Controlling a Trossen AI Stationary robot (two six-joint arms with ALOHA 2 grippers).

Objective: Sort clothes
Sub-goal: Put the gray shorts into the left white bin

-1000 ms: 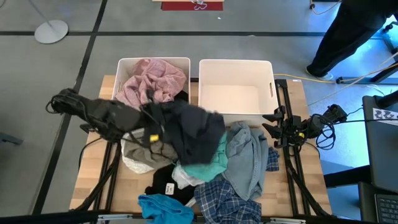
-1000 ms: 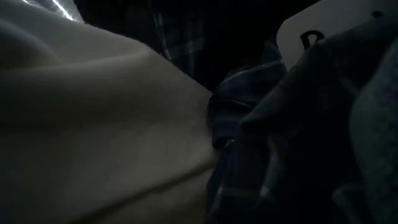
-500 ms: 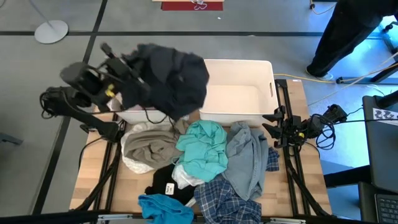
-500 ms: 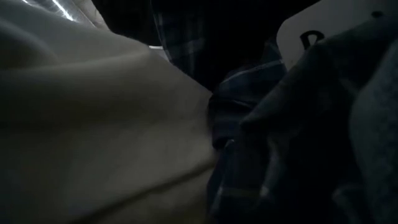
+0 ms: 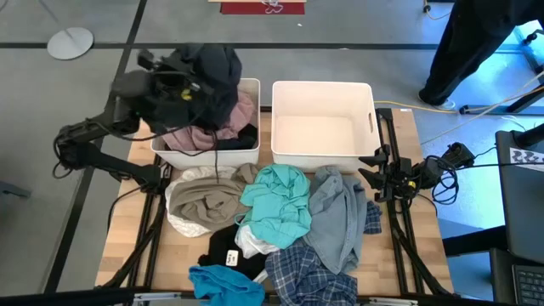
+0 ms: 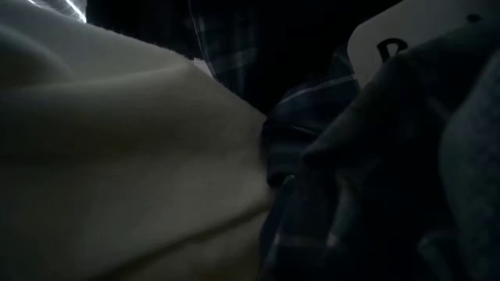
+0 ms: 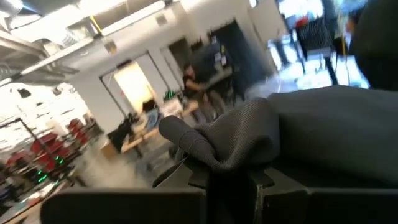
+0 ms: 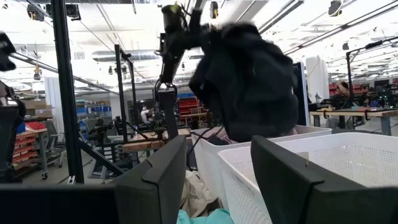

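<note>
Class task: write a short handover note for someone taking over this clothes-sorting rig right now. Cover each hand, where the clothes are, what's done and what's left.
Left hand: shut on the dark garment, held above the left bin.
Right hand: open, empty, waiting at the table's right edge.
Done: pink garment and something dark already lie in the left bin; right bin holds nothing.
Left: release the dark garment, then sort the pile on the table: beige, teal, denim, plaid, black, blue.

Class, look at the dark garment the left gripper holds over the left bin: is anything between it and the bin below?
Nothing visible blocks it. The left gripper holds the dark garment above the left bin; below it lie only a pink garment and something dark, already in that bin.
</note>
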